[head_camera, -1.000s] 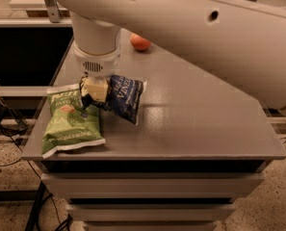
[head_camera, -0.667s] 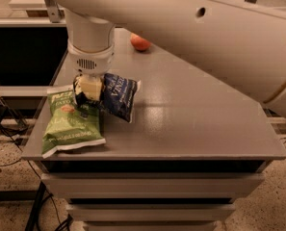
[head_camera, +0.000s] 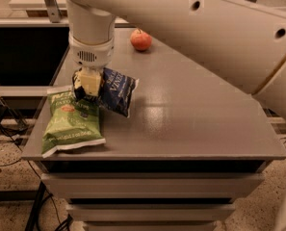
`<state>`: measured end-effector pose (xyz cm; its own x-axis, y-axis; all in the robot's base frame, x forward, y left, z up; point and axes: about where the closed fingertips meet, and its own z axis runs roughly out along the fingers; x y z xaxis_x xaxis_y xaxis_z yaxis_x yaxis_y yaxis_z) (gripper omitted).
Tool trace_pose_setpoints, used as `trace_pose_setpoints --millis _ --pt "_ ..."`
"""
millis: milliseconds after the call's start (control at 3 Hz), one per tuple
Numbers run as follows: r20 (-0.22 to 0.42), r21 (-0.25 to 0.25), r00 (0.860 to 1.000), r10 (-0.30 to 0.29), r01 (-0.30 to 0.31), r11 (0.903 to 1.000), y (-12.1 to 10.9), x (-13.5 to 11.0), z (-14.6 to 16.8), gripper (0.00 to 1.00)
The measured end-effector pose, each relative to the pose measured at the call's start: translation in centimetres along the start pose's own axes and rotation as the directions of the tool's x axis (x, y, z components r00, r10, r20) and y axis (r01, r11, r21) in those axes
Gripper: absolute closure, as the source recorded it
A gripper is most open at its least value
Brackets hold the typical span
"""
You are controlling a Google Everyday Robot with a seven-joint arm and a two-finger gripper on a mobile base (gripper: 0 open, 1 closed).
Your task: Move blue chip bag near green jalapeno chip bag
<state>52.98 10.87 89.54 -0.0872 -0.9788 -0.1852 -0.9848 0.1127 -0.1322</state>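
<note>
- looking down on the grey table (head_camera: 195, 124), i had the gripper (head_camera: 88, 83) hanging from the white wrist near the table's left side, opening to release the black-banded end of the blue chip bag (head_camera: 117, 91).
- that bag trailed off to the right of the gripper, its long axis running left to right in view and sloping slightly toward the front edge. i could not tell whether its free end touched the surface.
- the green jalapeno chip bag (head_camera: 70, 121) lay flat just in front of the gripper, long axis toward the front edge, its top band right beneath the black-banded end. the bags were touching or nearly so.
- i judged the release under way needed only a short drop, no more sideways travel.
- the navy film was crinkled, glossy and puffy; the green bag was smoother and pillow-flat; the tabletop was smooth with a dull sheen.
- a round reddish fruit (head_camera: 140, 39) sat well apart at the back.
</note>
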Motion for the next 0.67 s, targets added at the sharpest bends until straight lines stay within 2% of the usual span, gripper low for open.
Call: trace_pose_setpoints --millis 333,667 --pt "0.005 -0.005 1.000 0.000 0.000 1.0000 -0.56 -0.17 -0.13 0.12" --pt "0.008 -0.011 1.000 -0.003 0.003 0.9999 -0.90 -0.34 -0.19 0.00"
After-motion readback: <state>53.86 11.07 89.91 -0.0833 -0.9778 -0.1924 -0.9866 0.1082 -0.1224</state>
